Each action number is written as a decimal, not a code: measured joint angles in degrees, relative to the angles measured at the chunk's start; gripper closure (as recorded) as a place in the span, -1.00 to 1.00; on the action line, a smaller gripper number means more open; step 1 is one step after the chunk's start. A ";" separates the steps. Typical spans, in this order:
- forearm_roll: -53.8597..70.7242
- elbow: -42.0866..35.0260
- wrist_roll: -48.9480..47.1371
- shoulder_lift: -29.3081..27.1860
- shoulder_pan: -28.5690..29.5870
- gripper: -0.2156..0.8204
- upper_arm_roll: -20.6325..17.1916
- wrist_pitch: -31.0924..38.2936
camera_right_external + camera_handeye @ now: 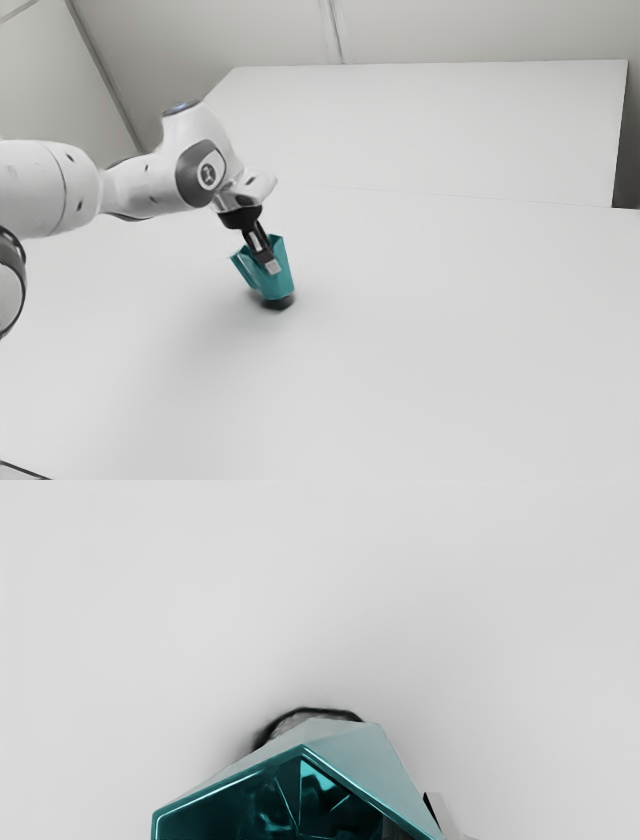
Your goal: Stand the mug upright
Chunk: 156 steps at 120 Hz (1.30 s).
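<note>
From the exterior view's left, the white arm reaches over the counter and slants down to the mug. The tool sits at the mug's upper part, beside the wall and low over the mouth. Whether it is wide, narrow or clamped on the wall, I cannot tell.

The teal mug has its mouth up and its dark base down at the counter, with the body seeming to lean a little toward the exterior view's left. I cannot tell whether the base lies flat. This fits a mug in the last part of being righted, and equally one that stands on its base with the tool close by.

Either way, what matters is the base: judge it by whether its whole edge meets the counter evenly. Any motion here should be small and slow, since a sideways nudge high on the wall could tip so tall and flared a shape. Letting go is sound only with the base flat, and backing away works best along the wall, clear of the rim.
</note>
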 joint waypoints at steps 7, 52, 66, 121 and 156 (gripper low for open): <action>2.08 0.29 -1.33 1.02 -1.52 0.93 0.01 2.69; 16.32 0.60 -10.55 4.03 -6.31 0.93 -0.18 16.06; 17.33 0.61 -13.01 5.27 -6.27 0.93 -0.22 18.14; 17.69 2.71 -18.52 7.52 -6.17 0.08 -0.33 20.20; 17.75 2.81 -19.81 4.87 -6.35 -0.41 -0.08 17.93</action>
